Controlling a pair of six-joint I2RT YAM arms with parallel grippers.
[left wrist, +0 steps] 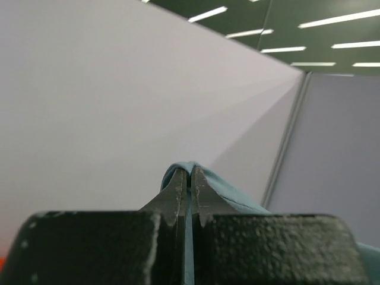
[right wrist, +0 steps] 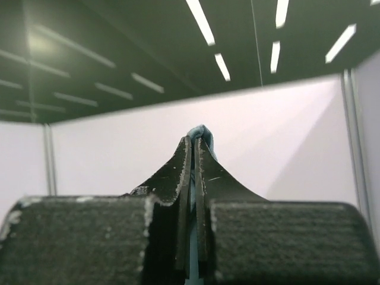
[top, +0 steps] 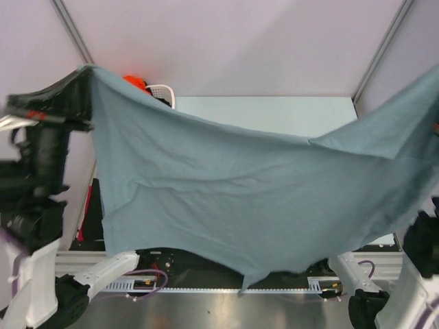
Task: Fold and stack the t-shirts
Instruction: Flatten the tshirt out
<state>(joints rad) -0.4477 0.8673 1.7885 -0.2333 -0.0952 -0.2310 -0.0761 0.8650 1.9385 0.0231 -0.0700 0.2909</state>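
While left fingers and right fingers each clench an edge, the slate grey-blue t-shirt hangs spread between them; laying it flat for folding likely follows.

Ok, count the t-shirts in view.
2. The grey-blue t-shirt hangs between the left end effector and right end effector; an orange t-shirt peeks out by the white basket. More may hide behind.

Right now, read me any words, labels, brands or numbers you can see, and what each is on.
No text is readable.
The grey-blue t-shirt, pinched by the left gripper and right gripper, shows no print or tag; the white basket behind it shows no label.
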